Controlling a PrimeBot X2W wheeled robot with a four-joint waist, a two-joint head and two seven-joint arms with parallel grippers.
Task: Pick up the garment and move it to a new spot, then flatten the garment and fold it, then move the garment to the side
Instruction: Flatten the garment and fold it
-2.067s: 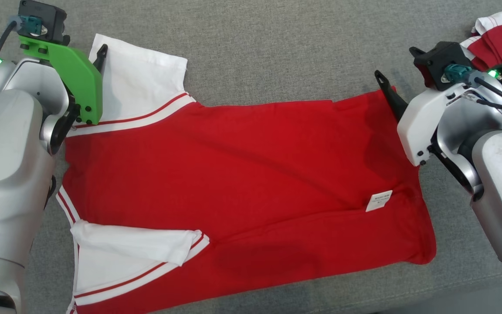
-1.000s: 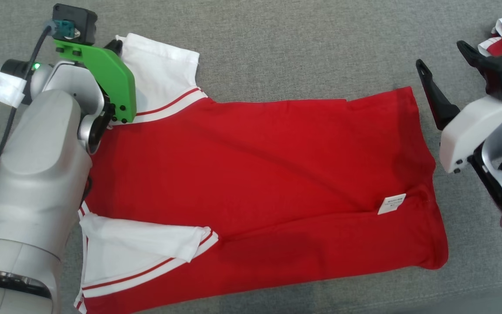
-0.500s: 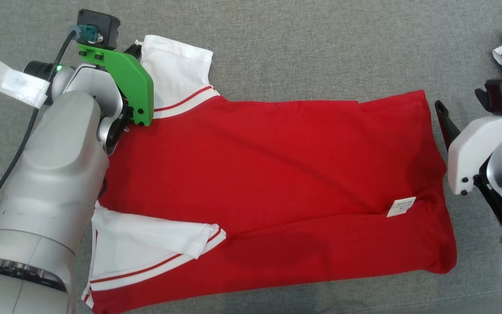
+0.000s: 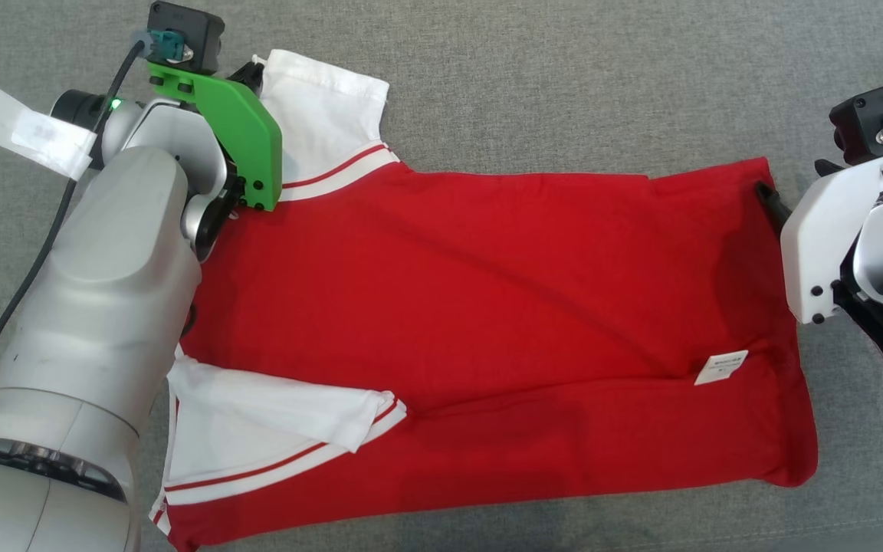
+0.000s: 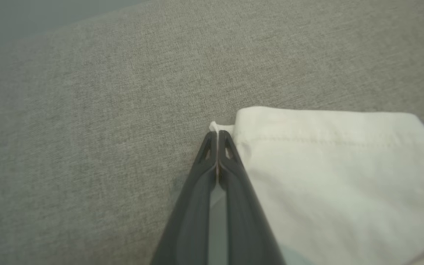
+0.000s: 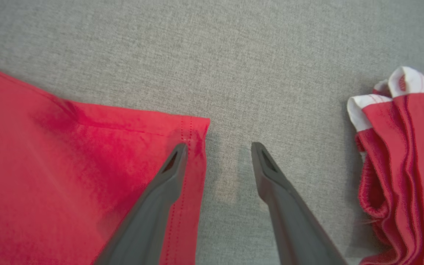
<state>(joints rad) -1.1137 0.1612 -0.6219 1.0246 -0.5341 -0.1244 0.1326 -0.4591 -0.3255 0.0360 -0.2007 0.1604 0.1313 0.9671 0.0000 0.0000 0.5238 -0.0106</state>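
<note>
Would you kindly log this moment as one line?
left hand: shut on white sleeve | right hand: open astride red hem | shirt: spread out

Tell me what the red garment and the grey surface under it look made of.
The red garment: likely a soft matte knit, cotton or blend; it drapes in gentle creases, with a stitched hem. The grey surface: apparently coarse woven upholstery fabric, matte; a flecked weave shows in the wrist views.

Right gripper (image 6: 218, 145) jaws spread wide. One fingertip sits over the hemmed corner of the red garment (image 6: 68, 165), just inside its stitched edge; the other is over bare grey fabric surface (image 6: 234, 55). Can't tell if either touches down. Second red-and-white garment (image 6: 407, 165) lies bunched at the view's right edge, apart from both.
</note>
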